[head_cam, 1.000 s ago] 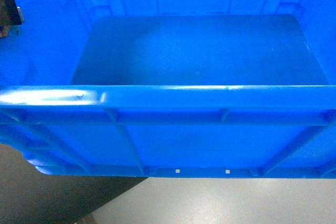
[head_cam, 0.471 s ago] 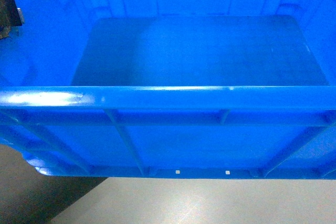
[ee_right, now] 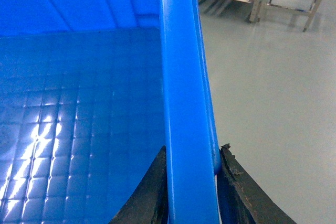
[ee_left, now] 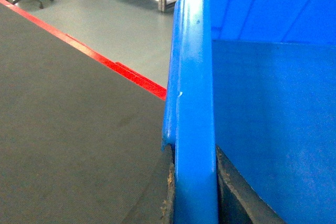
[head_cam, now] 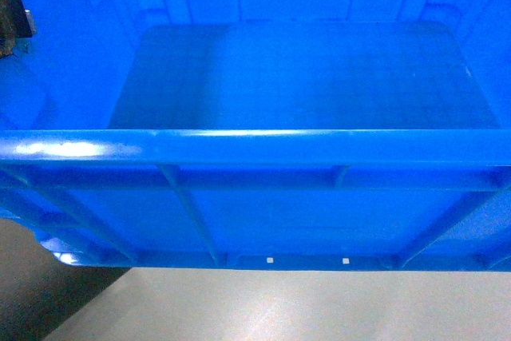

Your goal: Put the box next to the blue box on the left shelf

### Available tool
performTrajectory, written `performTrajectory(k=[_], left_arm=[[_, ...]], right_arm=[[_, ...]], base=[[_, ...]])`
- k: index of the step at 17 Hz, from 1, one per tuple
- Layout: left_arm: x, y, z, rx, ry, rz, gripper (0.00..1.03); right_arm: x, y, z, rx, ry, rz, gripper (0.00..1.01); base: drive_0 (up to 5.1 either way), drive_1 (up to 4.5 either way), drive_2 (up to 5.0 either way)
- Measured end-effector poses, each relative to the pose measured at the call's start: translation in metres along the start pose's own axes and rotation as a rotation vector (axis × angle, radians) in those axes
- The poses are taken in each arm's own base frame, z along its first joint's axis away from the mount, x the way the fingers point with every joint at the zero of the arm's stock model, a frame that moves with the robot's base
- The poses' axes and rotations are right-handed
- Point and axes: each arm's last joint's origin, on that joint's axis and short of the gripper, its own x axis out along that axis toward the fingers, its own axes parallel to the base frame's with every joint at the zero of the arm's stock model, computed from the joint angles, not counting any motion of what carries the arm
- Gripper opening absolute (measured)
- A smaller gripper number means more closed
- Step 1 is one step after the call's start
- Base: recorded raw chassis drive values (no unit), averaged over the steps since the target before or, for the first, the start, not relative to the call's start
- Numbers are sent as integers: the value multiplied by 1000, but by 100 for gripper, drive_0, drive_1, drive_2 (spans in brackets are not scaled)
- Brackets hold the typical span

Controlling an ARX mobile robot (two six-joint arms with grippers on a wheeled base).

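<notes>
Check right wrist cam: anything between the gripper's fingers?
Yes, in the right wrist view the box rim sits between the right gripper fingers, one inside, one outside.

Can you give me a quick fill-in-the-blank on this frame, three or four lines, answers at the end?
1. The crate that both grippers carry is coloured ____.
2. Inside, the crate is ____: nothing lies on its bottom.
3. The right gripper has one finger inside and one outside the crate's ____.
4. In the left wrist view, the tape line on the floor is coloured ____.

Missing words: blue; empty; rim; red
</notes>
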Motion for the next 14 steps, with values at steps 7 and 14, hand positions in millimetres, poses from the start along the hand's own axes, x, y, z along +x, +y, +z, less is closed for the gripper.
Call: performTrajectory(k=[7,14], left_arm=[[0,0,0,0,0,-1,12],[0,0,0,0,0,-1,12]], right_arm=[[0,0,0,0,0,0,20],[0,0,0,0,0,0,20]], base=[[-156,-156,-156],[-152,-152,-152]])
